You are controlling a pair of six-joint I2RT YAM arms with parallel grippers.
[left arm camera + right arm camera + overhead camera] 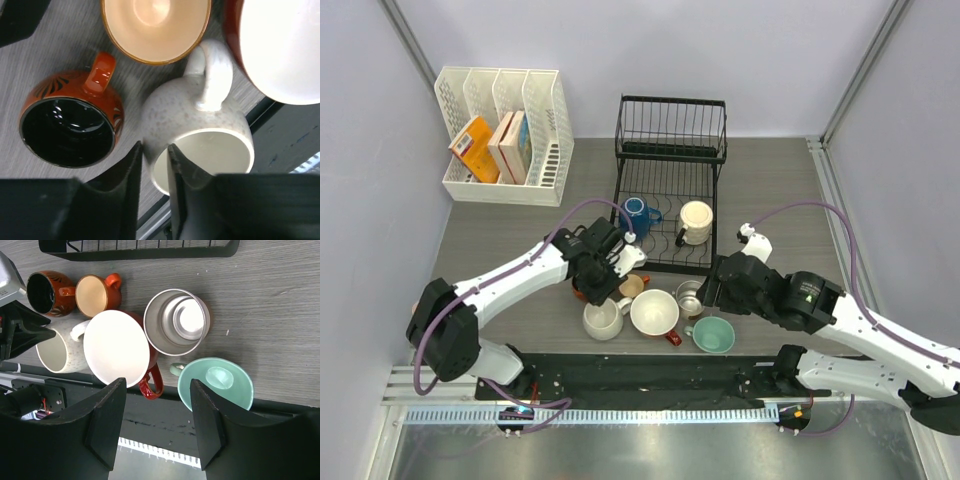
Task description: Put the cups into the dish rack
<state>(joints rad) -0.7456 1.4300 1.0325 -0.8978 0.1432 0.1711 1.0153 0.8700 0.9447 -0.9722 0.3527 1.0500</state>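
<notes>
While the left gripper (154, 165) reaches down, its fingers straddle the speckled cream mug's (200, 132) rim, one inside, one outside. Spread wide, the right gripper (156, 415) hovers empty. Six mugs sit clustered on the table (770, 190); two stand in the black wire dish rack (670, 170).

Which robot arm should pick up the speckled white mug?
Left. Its jaws already straddle the speckled white mug rim, one inside, one outside. The right gripper hangs open near the steel cup instead.
</notes>
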